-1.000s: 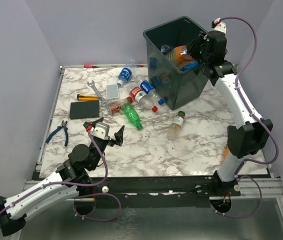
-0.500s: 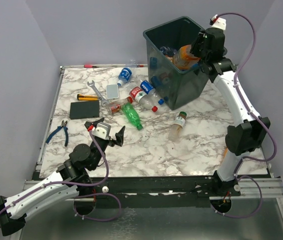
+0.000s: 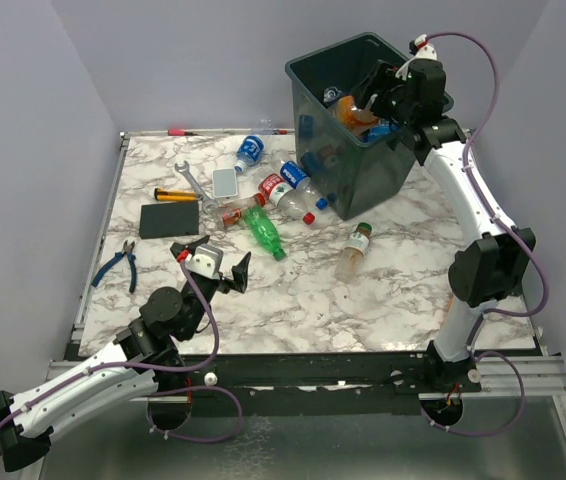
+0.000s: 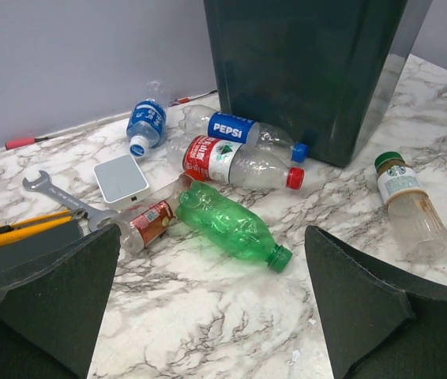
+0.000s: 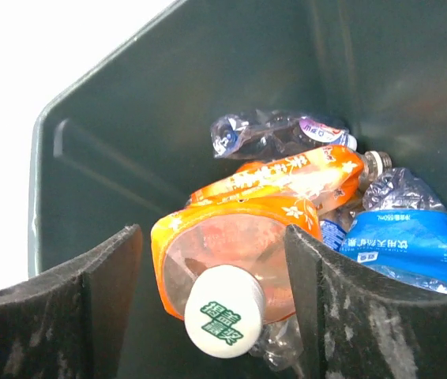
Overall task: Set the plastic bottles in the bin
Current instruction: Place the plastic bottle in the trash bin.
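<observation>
The bin (image 3: pixel 308 66) stands at the back right of the table, its inner wall (image 5: pixel 168 118) filling the right wrist view. My right gripper (image 3: pixel 375 92) hangs over it, open. An orange bottle (image 5: pixel 231 253) with a white cap sits loose between the fingers, with a gap on the left side. More bottles (image 5: pixel 401 237) lie below it in the bin. My left gripper (image 4: pixel 212 233) is open and empty above the table, short of a green bottle (image 4: pixel 227 223). A Pepsi bottle (image 4: pixel 235 129), a red-label bottle (image 4: pixel 231 162), a blue bottle (image 4: pixel 144 122) and a Starbucks bottle (image 4: pixel 409 205) lie on the marble.
A wrench (image 3: pixel 192 178), pliers (image 3: pixel 118 263), a yellow knife (image 3: pixel 175 195), a black slab (image 3: pixel 169 219) and a small grey box (image 3: pixel 225 182) lie on the left half. A red pen (image 3: pixel 183 131) rests by the back wall.
My right gripper moved further over the bin and its jaws parted around the orange bottle. The left arm has not moved.
</observation>
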Motion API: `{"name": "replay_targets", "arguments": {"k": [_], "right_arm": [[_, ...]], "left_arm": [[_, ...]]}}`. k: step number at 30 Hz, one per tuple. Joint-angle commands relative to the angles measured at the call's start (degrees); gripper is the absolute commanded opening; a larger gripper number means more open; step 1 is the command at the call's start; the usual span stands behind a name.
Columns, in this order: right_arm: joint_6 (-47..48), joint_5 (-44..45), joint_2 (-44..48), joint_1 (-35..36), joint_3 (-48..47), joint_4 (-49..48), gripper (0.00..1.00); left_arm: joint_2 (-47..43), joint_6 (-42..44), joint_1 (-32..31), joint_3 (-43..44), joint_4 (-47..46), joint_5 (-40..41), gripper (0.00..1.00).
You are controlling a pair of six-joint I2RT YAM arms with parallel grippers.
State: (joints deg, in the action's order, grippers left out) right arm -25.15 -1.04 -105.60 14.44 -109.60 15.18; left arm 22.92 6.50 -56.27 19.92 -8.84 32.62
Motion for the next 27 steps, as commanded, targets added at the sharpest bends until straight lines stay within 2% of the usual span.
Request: {"name": "replay_targets", "arguments": {"k": [1,4,8,10,13,16,19,22,25,27], "right_arm": [[-1.6,-1.7,0.1,1.0,-1.8,7.0,0.78],[-0.7,0.6,2.7,1.0,-4.0,9.1,0.88],[-0.6,4.0,9.8,1.1,-2.5,9.6,0.88],[-0.6,4.2,15.1,1.3,1.5,8.5,0.88],[-0.6,3.3,24.8,1.3,11.8,5.2,0.84],[-0.7,-1.1,34.9,1.4,24.0,1.0,0.8],[-2.7,-7.9,45.1,1.4,37.8,-3.4,0.79],[-7.5,-10.5,54.8,1.4,52.2,-6.4,0.81],[-11.5,-9.0,63.9,1.4,64.1,-5.9,0.83],[-14.5,-4.5,70.2,1.4,70.0,-3.0,0.84]], "left_arm": [[0.2,0.2,-0.1,1.3,-0.1,-0.6,0.99],[0.5,0.2,-0.1,1.2,-0.2,-0.6,0.99],[0.6,0.3,-0.1,1.2,-0.3,-0.7,0.99],[0.5,0.4,-0.1,1.1,-0.2,-0.5,0.99],[0.6,0.4,-0.1,1.1,-0.2,-0.3,0.99],[1.0,0.4,-0.1,1.0,-0.2,-0.2,0.99],[1.8,-0.4,-0.1,1.0,-0.2,0.2,0.99],[3.0,-3.2,-0.1,1.5,-0.3,0.6,0.99],[5.4,-9.9,-0.1,2.8,-1.1,0.0,0.99],[7.8,-13.0,-0.1,4.5,0.1,-4.1,0.99]]}}
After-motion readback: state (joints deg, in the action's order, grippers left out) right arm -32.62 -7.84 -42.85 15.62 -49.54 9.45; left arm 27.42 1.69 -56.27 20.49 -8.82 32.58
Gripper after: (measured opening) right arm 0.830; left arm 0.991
